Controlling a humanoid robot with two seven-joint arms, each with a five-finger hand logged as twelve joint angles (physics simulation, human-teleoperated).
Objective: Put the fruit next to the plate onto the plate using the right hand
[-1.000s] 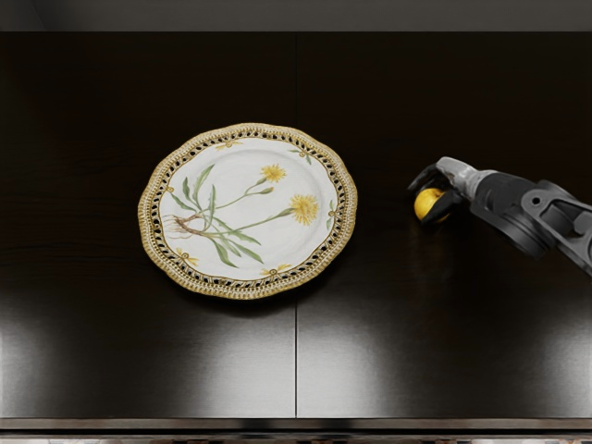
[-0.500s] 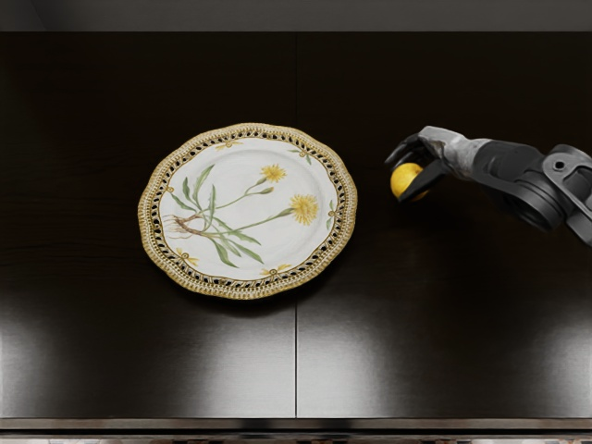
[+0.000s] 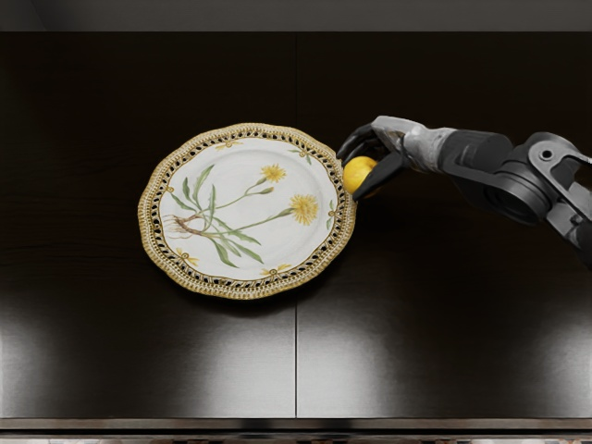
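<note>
Dark glossy table (image 3: 435,333), pale reflections along the near edge, one thin seam running front to back through the middle.

Plate (image 3: 242,288) lies flat, left of centre. It has a gilt pierced rim and a white well painted with yellow flowers on green stems. Position unchanged from both earlier frames.

Fruit (image 3: 357,173): small, yellow, at the plate's right rim, upper side. In this view its left edge meets the outer rim; not over the white well. Cannot tell whether it touches the rim or the table. Half a second ago it was well apart from the plate, out to the right; a second ago farther right again and nearer the front. It has travelled leftward and slightly away from the camera, carried along.

Shape reads close to round. No clear long axis, no stem end visible, so its heading cannot be told. Right side is partly covered by fingers.

Right hand (image 3: 375,153): dark fingers curled around the fruit from above and from the right, gripping it. Grey forearm (image 3: 499,171) reaches in from the right edge, more outstretched than before.

Beyond, a dull grey band runs behind the table's far edge.
</note>
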